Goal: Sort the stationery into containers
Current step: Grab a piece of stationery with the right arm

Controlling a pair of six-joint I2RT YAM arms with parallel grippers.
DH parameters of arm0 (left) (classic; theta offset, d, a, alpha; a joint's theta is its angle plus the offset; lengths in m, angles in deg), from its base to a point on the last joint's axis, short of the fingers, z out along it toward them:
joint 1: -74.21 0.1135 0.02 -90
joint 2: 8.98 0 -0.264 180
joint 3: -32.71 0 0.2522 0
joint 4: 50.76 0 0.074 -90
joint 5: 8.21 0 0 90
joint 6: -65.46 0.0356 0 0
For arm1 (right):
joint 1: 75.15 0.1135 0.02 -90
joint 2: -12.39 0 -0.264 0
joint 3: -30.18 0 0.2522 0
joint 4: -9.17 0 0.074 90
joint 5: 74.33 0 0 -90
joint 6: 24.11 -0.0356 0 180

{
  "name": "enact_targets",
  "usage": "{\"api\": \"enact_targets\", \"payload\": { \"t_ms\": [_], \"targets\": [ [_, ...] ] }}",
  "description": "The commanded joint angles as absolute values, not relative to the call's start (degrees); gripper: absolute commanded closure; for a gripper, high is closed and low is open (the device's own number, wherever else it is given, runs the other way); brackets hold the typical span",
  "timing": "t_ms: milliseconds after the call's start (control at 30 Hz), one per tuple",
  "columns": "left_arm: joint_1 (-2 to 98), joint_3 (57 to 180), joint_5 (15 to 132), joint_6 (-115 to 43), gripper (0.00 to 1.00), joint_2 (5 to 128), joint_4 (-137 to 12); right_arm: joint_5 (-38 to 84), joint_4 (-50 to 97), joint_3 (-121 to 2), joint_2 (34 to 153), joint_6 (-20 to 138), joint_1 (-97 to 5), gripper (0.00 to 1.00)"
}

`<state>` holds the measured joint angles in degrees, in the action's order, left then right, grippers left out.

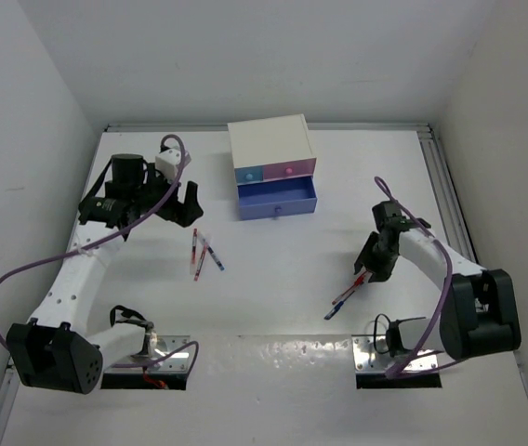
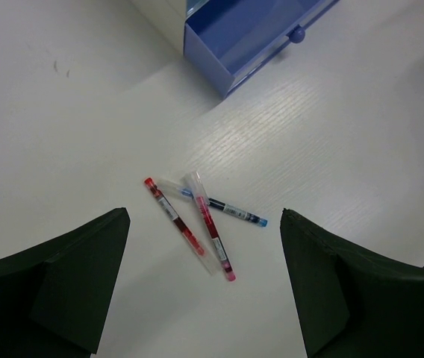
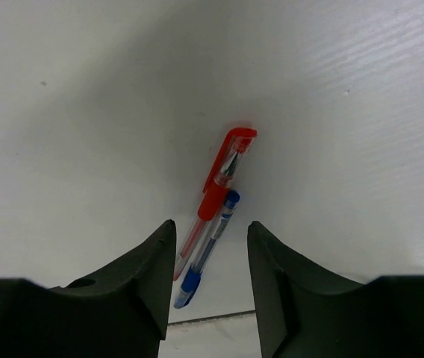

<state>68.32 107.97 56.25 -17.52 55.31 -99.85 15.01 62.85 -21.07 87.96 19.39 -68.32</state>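
Note:
A white cabinet (image 1: 270,144) stands at the back with a small light-blue drawer (image 1: 248,173), a pink drawer (image 1: 289,170) and a wide periwinkle drawer (image 1: 277,198) pulled open; this drawer (image 2: 249,37) also shows in the left wrist view. Two red pens (image 2: 197,224) and a blue pen (image 2: 231,209) lie crossed on the table (image 1: 204,253). My left gripper (image 1: 178,206) (image 2: 204,216) is open wide above them. My right gripper (image 1: 371,268) (image 3: 210,227) is open and low, with its fingers on either side of a red pen (image 3: 216,186) and a blue pen (image 3: 208,250). No highlighters or erasers show.
White walls close in the table on the left, back and right. A metal rail (image 1: 445,186) runs along the right edge. Purple cables loop from both arms. The arm bases sit on metal plates (image 1: 273,351) at the near edge.

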Motion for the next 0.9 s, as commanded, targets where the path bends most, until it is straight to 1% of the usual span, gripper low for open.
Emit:
{"api": "enact_targets", "payload": {
  "t_ms": [0, 233, 333, 500, 700, 867],
  "targets": [
    [69.46, 107.47, 55.86, -17.69, 0.11, 54.82, -97.39, 13.22, 60.11, -22.69, 89.73, 17.64, -68.55, 0.58],
    [70.87, 107.82, 56.3, -17.25, 0.11, 55.0, -97.65, 11.28, 58.97, -24.35, 94.56, 18.51, -68.64, 0.64],
    [71.4, 107.82, 56.3, -17.34, 0.11, 55.0, -97.74, 11.1, 58.0, -25.85, 97.2, 19.39, -68.55, 0.69],
    [71.93, 107.64, 56.48, -17.6, 0.11, 54.83, -98.01, 11.1, 55.89, -27.43, 102.03, 20.1, -68.47, 0.82],
    [72.63, 108.0, 57.09, -17.77, 0.11, 55.18, -97.48, 13.21, 54.31, -30.86, 107.83, 18.96, -67.94, 0.88],
    [72.81, 108.0, 57.53, -18.13, 0.11, 56.14, -97.04, 15.06, 53.69, -34.55, 111.26, 16.94, -65.57, 0.89]
  ]
}}
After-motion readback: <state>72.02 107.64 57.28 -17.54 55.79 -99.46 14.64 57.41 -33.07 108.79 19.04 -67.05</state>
